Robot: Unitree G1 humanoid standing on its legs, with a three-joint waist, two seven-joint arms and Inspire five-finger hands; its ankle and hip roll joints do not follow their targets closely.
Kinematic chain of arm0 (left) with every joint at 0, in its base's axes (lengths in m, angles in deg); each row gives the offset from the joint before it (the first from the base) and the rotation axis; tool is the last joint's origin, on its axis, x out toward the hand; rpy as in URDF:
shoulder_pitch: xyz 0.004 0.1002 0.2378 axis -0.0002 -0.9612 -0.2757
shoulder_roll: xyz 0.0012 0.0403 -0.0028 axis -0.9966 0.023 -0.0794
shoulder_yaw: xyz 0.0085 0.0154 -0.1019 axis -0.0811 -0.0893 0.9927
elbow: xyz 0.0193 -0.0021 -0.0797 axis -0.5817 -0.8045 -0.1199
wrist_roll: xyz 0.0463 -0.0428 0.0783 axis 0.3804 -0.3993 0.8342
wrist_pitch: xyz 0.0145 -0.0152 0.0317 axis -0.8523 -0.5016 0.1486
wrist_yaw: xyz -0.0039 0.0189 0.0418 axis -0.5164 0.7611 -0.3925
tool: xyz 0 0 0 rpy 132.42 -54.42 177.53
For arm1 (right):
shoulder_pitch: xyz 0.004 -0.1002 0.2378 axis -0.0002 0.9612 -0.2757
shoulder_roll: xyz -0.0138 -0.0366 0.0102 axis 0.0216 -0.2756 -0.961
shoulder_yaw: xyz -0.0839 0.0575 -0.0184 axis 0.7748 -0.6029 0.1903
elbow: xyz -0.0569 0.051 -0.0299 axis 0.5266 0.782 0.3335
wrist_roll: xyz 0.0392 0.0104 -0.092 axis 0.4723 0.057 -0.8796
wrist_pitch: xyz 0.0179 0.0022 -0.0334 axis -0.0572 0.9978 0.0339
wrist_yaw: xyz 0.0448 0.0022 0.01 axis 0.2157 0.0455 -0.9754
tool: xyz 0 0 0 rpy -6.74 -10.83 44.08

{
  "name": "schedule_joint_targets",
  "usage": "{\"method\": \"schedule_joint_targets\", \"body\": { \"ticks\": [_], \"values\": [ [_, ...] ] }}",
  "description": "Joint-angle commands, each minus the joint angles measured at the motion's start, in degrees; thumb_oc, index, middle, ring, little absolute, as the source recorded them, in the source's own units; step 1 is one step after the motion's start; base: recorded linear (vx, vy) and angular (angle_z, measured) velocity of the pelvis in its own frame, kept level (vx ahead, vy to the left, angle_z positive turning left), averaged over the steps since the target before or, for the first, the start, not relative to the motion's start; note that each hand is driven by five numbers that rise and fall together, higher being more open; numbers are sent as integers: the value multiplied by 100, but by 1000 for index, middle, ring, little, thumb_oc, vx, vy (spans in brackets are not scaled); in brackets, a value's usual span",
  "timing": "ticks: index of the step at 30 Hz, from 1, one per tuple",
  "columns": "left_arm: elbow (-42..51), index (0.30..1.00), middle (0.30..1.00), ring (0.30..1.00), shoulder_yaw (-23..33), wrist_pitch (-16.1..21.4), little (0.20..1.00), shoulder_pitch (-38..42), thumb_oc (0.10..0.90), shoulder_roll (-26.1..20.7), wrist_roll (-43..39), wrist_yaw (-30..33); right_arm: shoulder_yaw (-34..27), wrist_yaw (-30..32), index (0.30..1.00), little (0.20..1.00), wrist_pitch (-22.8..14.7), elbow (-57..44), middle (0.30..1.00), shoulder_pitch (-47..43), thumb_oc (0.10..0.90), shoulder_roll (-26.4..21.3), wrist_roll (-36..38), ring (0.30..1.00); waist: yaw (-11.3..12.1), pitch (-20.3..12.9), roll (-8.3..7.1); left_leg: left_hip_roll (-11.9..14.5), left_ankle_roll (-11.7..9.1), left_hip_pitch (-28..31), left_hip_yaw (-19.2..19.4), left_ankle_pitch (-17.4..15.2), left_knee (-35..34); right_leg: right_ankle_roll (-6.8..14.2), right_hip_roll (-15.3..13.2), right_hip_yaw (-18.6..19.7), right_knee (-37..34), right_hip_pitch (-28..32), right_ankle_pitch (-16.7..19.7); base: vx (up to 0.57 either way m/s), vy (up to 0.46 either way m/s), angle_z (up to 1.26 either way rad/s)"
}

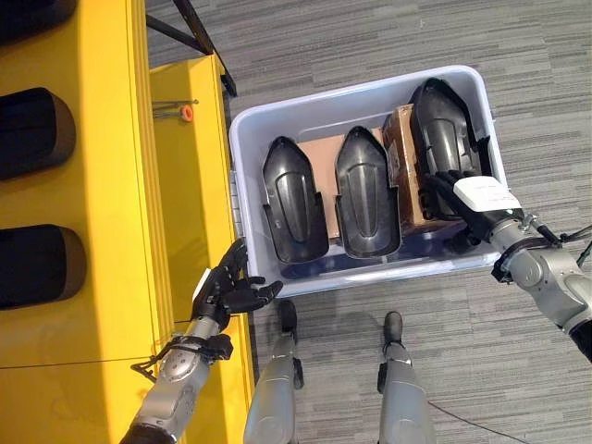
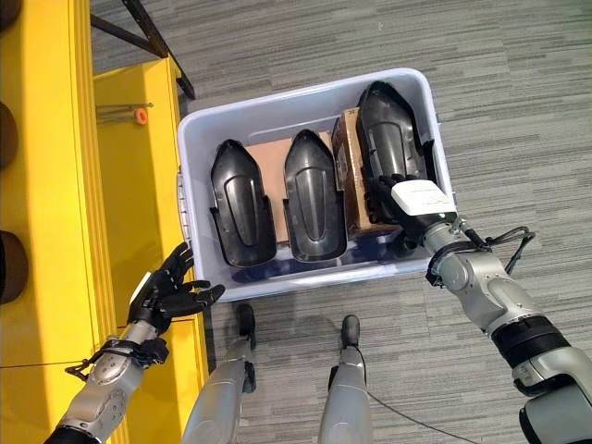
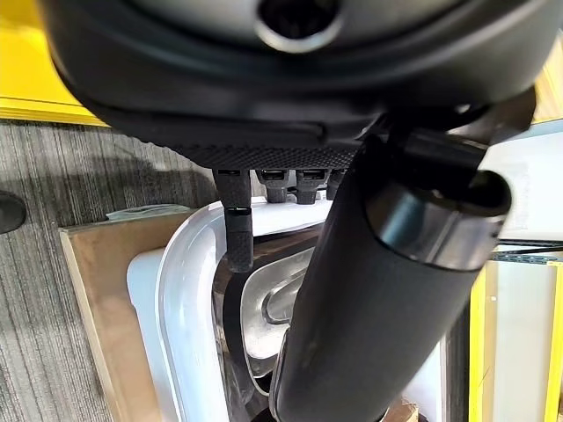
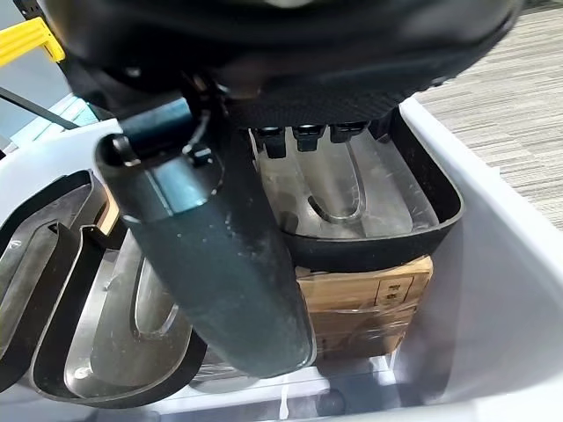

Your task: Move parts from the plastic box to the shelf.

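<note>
A pale plastic box point(image 1: 361, 88) stands on the carpet and holds three black moulded parts. The left part point(image 1: 294, 199) and the middle part point(image 1: 367, 194) lie side by side on cardboard. The right part point(image 1: 444, 125) rests higher, on a cardboard carton point(image 1: 402, 157). My right hand point(image 1: 462, 190) reaches into the box over the near end of the right part point(image 4: 369, 202), fingers straight above its rim and thumb point(image 4: 220, 255) held clear. My left hand point(image 1: 227, 291) hovers open with spread fingers at the box's near left corner, beside the yellow shelf point(image 1: 102, 185).
Black parts point(image 1: 32, 134) lie on the yellow shelf at the left, another point(image 1: 37, 264) nearer to me. An orange-tipped tool point(image 1: 185, 112) rests on the shelf's lower ledge. A black frame bar point(image 1: 199, 37) crosses the floor behind the box. Grey carpet surrounds the box.
</note>
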Motion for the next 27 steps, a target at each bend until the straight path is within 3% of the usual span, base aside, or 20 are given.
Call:
{"method": "schedule_joint_targets", "body": {
  "ticks": [1, 16, 27],
  "values": [
    [152, 1000, 1000, 1000, -189, 16, 1000, 53, 900, 39, -43, -28, -433, 470, 1000, 1000, 14, -293, 1000, -437, 900, -393, -84, 1000, -119, -168, -197, 448, -235, 305, -76, -868, 725, -222, 107, -25, 496, -573, -14, 0, 0, 0],
    [195, 1000, 1000, 1000, -140, 21, 1000, 54, 900, -32, -55, 40, -626, 684, 1000, 1000, 140, -37, 1000, -447, 900, -508, -88, 1000, -119, -96, -175, 387, -202, 79, -104, -986, 961, -237, 85, 34, 737, -825, -77, -1, 0, 1],
    [312, 1000, 1000, 1000, -65, 2, 1000, 0, 900, -100, -61, 151, -652, 935, 1000, 1000, 318, 467, 1000, -866, 900, -694, 39, 1000, -101, 116, -115, 321, -174, -649, -231, -1355, 1896, -314, 64, 140, 1646, -1511, -408, -12, -6, 6]
  ]
}}
